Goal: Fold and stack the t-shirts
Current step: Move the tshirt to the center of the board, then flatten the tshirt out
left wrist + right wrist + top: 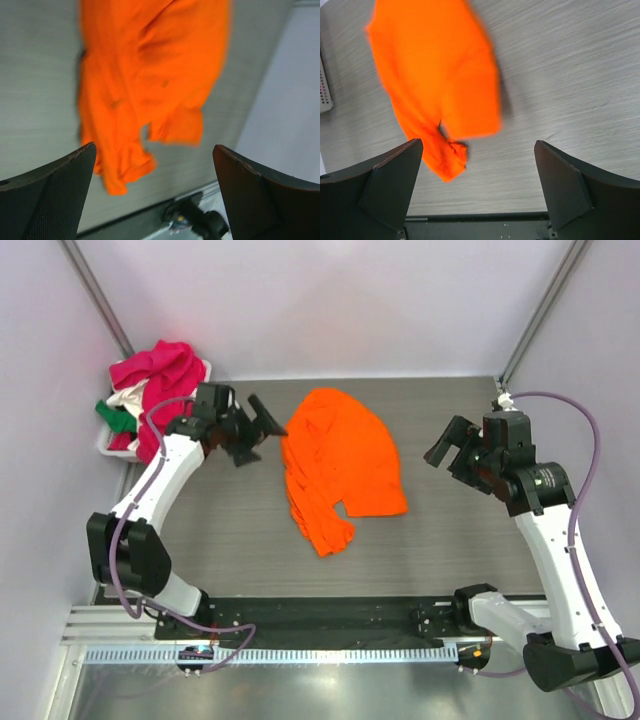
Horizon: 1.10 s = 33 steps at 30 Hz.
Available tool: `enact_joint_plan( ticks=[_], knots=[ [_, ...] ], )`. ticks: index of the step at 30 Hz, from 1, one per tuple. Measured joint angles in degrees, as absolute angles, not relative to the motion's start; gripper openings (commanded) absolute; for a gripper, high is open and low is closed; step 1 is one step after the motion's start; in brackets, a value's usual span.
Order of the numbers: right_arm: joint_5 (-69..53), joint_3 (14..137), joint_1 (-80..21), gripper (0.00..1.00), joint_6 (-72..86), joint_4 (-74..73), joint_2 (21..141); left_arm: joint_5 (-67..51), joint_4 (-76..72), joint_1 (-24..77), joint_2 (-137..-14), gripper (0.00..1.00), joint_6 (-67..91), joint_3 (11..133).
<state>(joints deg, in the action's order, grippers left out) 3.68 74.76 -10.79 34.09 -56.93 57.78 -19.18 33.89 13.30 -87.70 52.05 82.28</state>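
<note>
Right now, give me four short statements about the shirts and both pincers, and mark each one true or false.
1. The orange t-shirt lies rumpled on the table between the two arms. True.
2. The left pincer is shut on the orange t-shirt. False: it is open and empty, beside the shirt.
3. The right pincer is open and holds nothing. True.
4. The magenta-pink shirt lies folded in the middle of the table. False: it is heaped in the white basket at the far left corner.
</note>
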Motion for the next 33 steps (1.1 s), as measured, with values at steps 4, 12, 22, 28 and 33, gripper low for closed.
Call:
enact_joint_plan(
  ticks=[4, 12, 22, 28, 33],
  knots=[
    [0.16, 71.92, -11.70, 0.97, 34.68, -56.12, 57.80, -16.25, 42.37, 13.10, -85.30, 1.00, 48.82, 76.49],
    [1.83, 61.71, -41.41, 0.90, 42.37, -49.34, 68.20, -10.22, 42.24, 13.10, -72.53, 1.00, 44.71, 71.44],
    [3.84, 59.94, -46.65, 0.71, 45.36, -39.16, 82.56, -7.64, 41.80, 13.10, -71.09, 1.00, 43.86, 61.39],
    [4.99, 60.75, -46.65, 0.65, 44.66, -36.03, 90.45, -7.20, 41.39, 13.10, -67.68, 1.00, 43.18, 58.57],
    [5.26, 60.75, -46.65, 0.54, 44.12, -34.11, 92.73, -7.09, 40.71, 13.08, -67.24, 0.99, 43.03, 57.91]
  ],
)
